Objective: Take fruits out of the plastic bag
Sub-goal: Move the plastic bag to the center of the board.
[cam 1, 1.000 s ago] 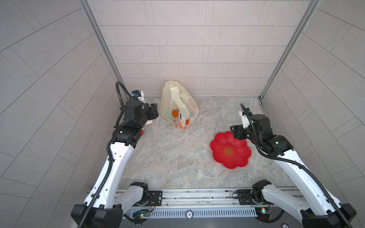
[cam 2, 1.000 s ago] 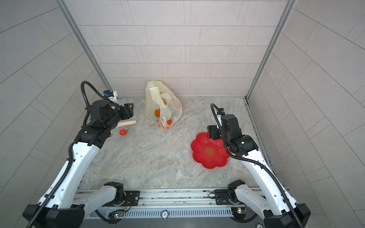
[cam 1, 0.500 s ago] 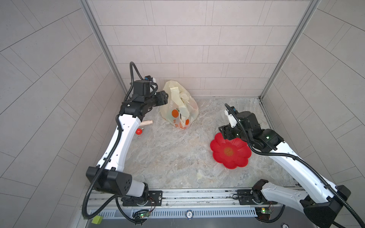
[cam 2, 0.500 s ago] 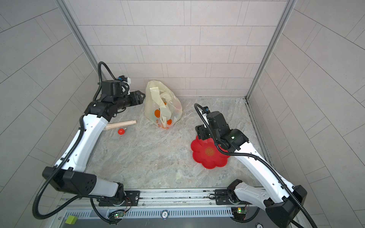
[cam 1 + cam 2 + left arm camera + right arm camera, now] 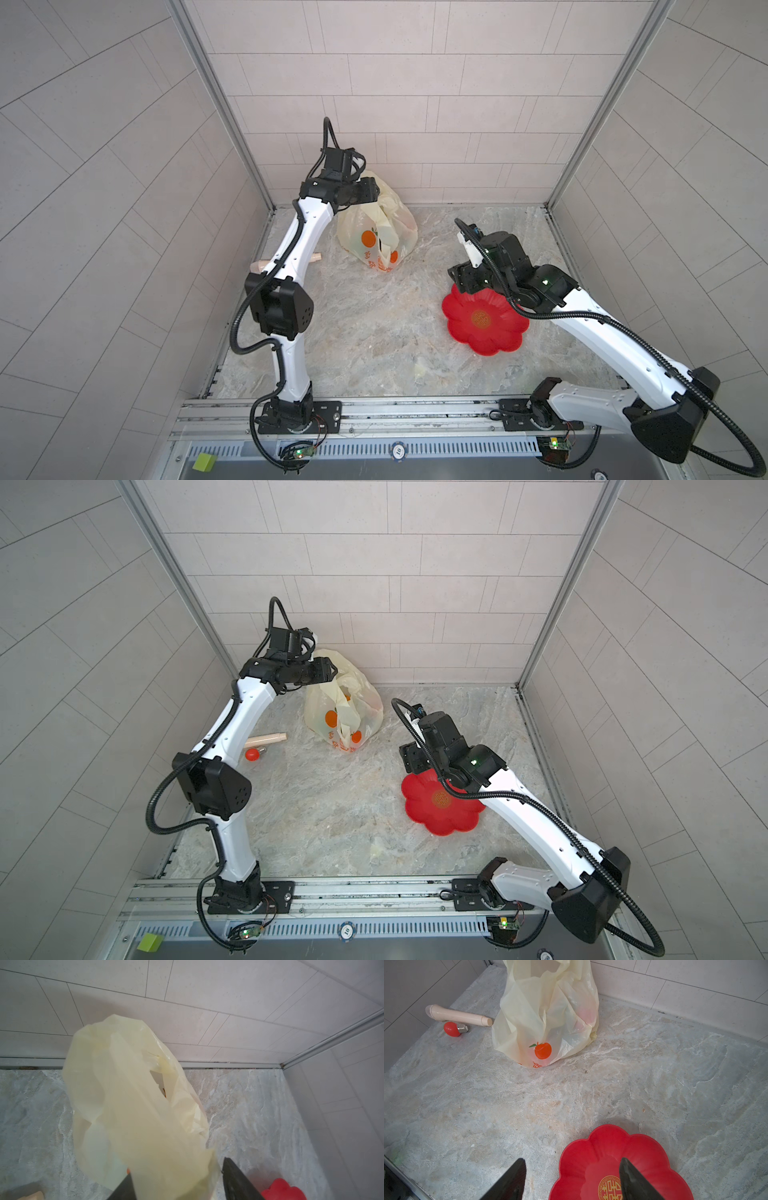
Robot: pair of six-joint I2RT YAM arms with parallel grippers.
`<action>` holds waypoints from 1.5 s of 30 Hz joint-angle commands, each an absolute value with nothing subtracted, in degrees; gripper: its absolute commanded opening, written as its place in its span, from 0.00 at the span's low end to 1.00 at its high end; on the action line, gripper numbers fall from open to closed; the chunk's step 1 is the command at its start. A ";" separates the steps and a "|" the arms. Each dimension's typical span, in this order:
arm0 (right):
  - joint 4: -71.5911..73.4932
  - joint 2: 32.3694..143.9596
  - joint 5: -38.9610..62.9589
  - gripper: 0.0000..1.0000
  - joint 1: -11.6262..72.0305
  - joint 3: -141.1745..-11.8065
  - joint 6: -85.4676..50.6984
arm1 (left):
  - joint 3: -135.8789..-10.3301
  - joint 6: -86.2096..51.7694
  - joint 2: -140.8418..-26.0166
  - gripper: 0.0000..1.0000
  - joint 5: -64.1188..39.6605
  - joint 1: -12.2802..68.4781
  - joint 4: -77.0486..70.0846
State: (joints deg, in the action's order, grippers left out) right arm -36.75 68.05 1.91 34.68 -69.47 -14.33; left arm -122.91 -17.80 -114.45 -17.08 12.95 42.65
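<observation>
1. The left arm has swung up from low beside the pale microphone (image 5: 456, 1015) and reached over to the top of the plastic bag (image 5: 376, 237). A second ago it sat close to the bag's side.
2. The left claw (image 5: 176, 1169) has narrowed but is not pressed together. In the left wrist view its two fingers stand apart with the bag's upper film bunched between them. No firm pinch shows yet.
3. The right arm has moved from beside the red flower-shaped plate (image 5: 643, 1147) to above its rim on the bag's side. The right claw (image 5: 572, 1160) hangs there spread and empty, facing the bag.
4. The bag has not shifted. It stands upright on the table (image 5: 654, 1074) near the back wall, just beside the microphone and a small red bulb (image 5: 453, 1029).
5. The fruits (image 5: 584, 1015) are all inside the bag, showing only as faint pink and orange tints through the film. None lies on the table or plate.
6. My reading: the left side is about to take hold of the bag's top to hold or open the mouth, so the right can reach in. Unloading has not begun.
</observation>
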 commanded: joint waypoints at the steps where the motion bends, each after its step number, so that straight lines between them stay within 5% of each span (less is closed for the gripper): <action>1: -35.56 69.83 0.88 0.73 35.32 -72.56 -13.65 | -125.86 -16.03 -114.89 0.45 -17.16 13.01 46.35; 5: -33.69 73.41 1.18 0.73 35.59 -75.44 -13.43 | -125.71 -15.77 -114.63 0.25 -17.40 12.99 46.37; 15: -34.45 90.00 1.92 0.73 37.66 -94.83 -14.15 | -121.34 -17.14 -109.69 0.00 -19.65 13.10 42.12; 25: -33.04 99.03 2.12 0.72 38.59 -106.83 -14.02 | -111.46 -23.08 -101.86 0.00 -27.86 13.18 34.41; 39: -43.24 125.01 2.56 0.61 39.81 -137.16 -7.22 | -104.96 -22.41 -102.22 0.00 -25.58 13.14 32.51; 45: -45.39 128.88 4.53 0.61 39.81 -139.04 -5.82 | -102.28 -20.51 -100.54 0.00 -23.27 13.06 32.38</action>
State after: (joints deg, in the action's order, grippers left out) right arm -42.41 128.86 3.55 39.46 -137.25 -7.49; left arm -103.55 -21.89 -102.10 -24.67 12.93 33.58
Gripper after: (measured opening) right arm 0.607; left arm 0.045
